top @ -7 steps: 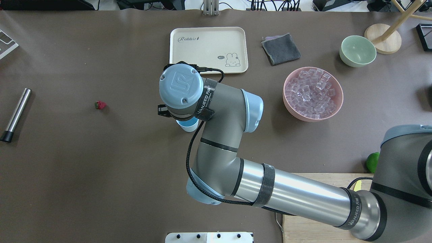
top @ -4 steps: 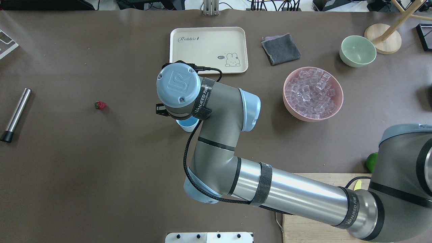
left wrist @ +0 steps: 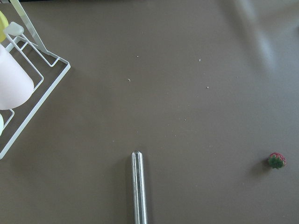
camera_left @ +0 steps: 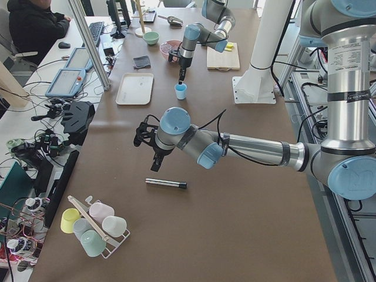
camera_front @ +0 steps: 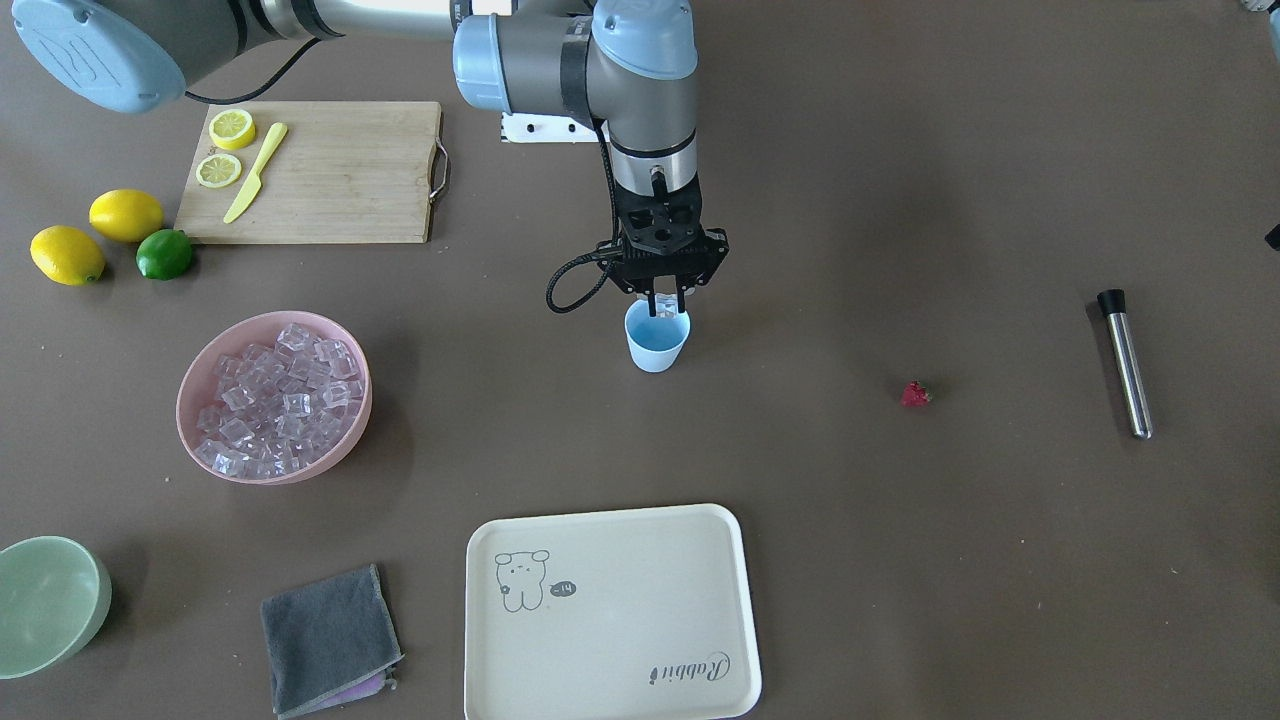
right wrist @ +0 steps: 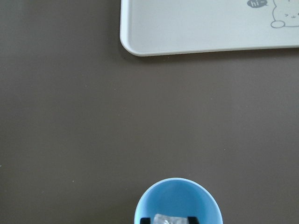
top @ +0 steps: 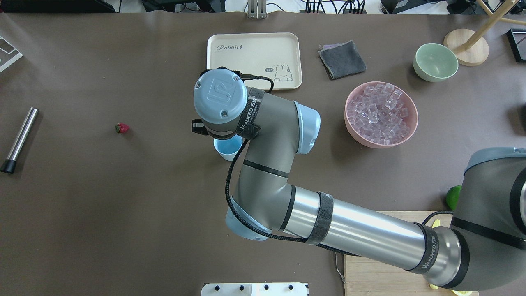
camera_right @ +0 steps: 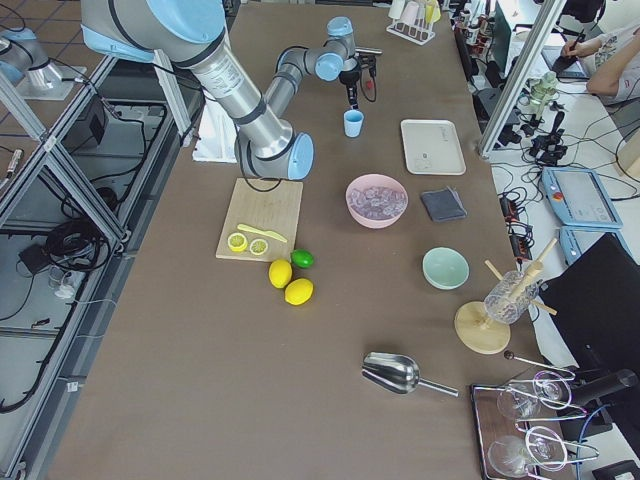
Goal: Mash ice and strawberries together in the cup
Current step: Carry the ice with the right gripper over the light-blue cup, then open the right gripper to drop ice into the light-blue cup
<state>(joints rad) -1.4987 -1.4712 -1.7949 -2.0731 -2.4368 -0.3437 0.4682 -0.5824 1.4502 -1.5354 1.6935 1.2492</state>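
Tray: the cream tray (camera_front: 610, 610) lies flat at the lower middle of the front-facing view.
Pink bowl: the pink bowl (camera_front: 181, 405) sits left of centre there, holding the ice (camera_front: 275, 400) in a heap.
Right gripper: my right gripper (camera_front: 663, 300) points straight down at the mouth of the cup (camera_front: 657, 345), my fingers (right wrist: 146, 220) pinched on one ice cube (right wrist: 167, 219).
Left gripper: my left gripper (camera_left: 154, 167) hangs near the steel rod (camera_left: 166, 184), mid-frame in the left side view. Its fingers are wide apart.
Cup: it stands upright just above the centre of the front-facing view, well apart from the tray.
Strawberry: the strawberry (camera_front: 915, 394) lies right of centre, between cup and rod, touching neither.
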